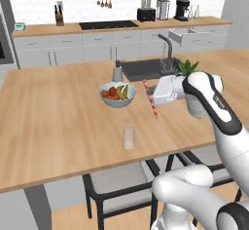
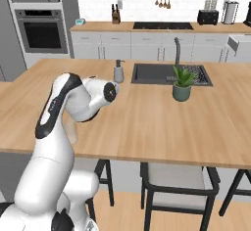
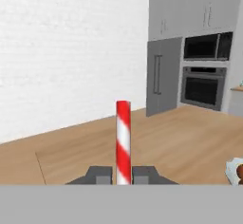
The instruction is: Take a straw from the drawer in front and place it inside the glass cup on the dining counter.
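My gripper (image 1: 150, 98) is shut on the red-and-white striped straw (image 1: 155, 111), which hangs tilted above the dining counter (image 1: 53, 122). In the hand view the straw (image 3: 123, 133) stands up between the two dark fingertips (image 3: 100, 175), gripper (image 3: 123, 178). The glass cup (image 1: 128, 137) stands upright near the counter's front edge, left of the straw and nearer to me, apart from it. The drawer (image 1: 186, 34) stands pulled open in the far wall cabinets, also seen as the drawer (image 2: 239, 43) at the right edge.
A fruit bowl (image 1: 117, 95) sits just left of the gripper, with a grey soap dispenser (image 1: 117, 72) behind it. A sink (image 1: 146, 68) with faucet and a potted plant (image 2: 182, 84) lie to the right. Black-framed stools (image 1: 116, 185) stand under the counter's near edge.
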